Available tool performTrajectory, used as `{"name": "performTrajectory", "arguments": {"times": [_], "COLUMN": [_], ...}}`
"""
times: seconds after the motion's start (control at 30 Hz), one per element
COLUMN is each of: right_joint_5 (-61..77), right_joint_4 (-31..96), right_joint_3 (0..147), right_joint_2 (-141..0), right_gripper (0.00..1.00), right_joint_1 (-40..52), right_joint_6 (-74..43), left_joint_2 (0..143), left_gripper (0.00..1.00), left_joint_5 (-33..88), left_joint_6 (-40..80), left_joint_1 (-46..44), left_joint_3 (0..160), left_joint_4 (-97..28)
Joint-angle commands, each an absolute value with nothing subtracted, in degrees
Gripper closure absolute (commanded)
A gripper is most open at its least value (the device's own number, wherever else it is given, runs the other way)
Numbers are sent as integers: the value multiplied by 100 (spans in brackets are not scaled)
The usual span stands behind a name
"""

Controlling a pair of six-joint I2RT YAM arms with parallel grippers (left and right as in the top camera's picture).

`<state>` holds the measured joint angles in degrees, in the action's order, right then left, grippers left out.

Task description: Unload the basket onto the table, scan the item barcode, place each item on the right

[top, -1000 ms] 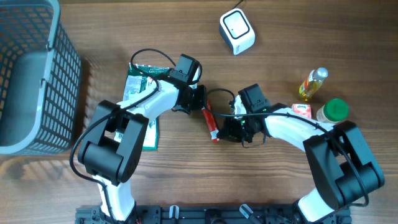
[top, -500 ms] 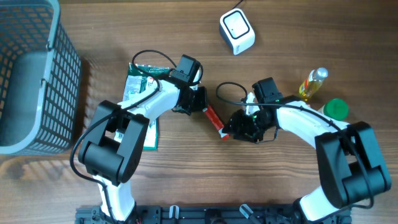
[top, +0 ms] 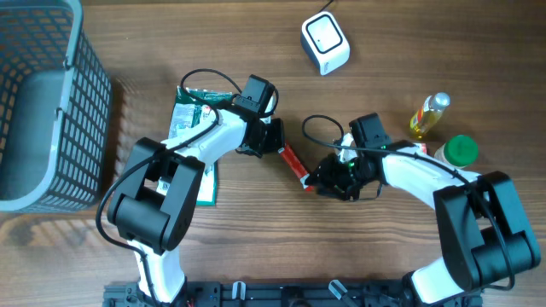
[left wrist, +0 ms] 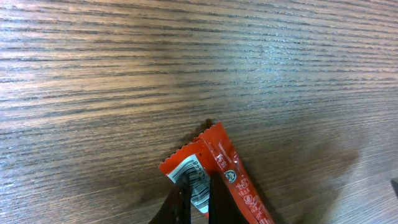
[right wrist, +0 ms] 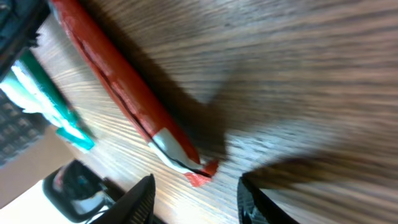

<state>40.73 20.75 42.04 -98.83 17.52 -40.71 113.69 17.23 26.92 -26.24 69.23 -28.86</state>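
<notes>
The red packet (top: 295,166) lies on the wooden table (top: 409,34) just right of the middle of the overhead view, slanting from upper left down to lower right. The left gripper (top: 275,145) has its upper-left end. In the left wrist view its fingers (left wrist: 181,200) are pressed together at the bottom of the frame, pinching the packet's (left wrist: 231,177) crimped end. They sit right beside the white patch with the barcode (left wrist: 196,177), which faces up towards that camera.

The right gripper (top: 322,181) sits at the packet's other end, at the lower right. In the right wrist view its fingers (right wrist: 140,198) stand apart along the bottom edge. The packet's (right wrist: 118,87) red-and-white tip lies just above the gap between them (near, but neither finger can be seen touching it).

The white scanner (top: 325,43) stands well apart at the upper middle of the overhead frame. A green packet (top: 183,115) lies under the left arm, left of centre. A grey basket (top: 85,111) fills the left edge. At the right edge are a yellow bottle (top: 428,114) and, just below it, a jar (top: 459,151) with a green lid.
</notes>
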Motion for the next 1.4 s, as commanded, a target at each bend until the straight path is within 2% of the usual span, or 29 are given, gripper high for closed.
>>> {"name": "performTrajectory", "arguments": {"times": [0.0,0.17,0.33,0.67,0.83,1.17,1.37], "right_joint_5": [3588,3588,3520,3459,3457,3435,3439], "right_joint_4": [1470,519,-60,-429,-427,-447,-462], "right_joint_3": [3621,3238,3232,3232,3232,3234,3232], "right_joint_2": [-10114,-10114,-10114,-10114,-10114,-10114,-10114], "right_gripper": [59,59,66,77,96,96,96], "right_joint_1": [1782,1782,1782,1820,1820,1820,1820], "right_joint_6": [-4807,-5124,-5120,-4950,-4943,-4790,-4659], "left_joint_2": [11736,11736,11736,11736,11736,11705,11408], "left_gripper": [96,96,96,96,96,96,96], "left_joint_5": [1341,1339,1339,1339,1339,1343,1341], "left_joint_6": [2749,2749,2746,2746,2746,2746,2744], "left_joint_1": [-2604,-2604,-2604,-2604,-2604,-2510,-2053], "left_joint_3": [6740,6740,6740,6740,6740,6840,7240], "left_joint_4": [-3022,-3020,-3015,-3000,-2976,-2965,-3245]}}
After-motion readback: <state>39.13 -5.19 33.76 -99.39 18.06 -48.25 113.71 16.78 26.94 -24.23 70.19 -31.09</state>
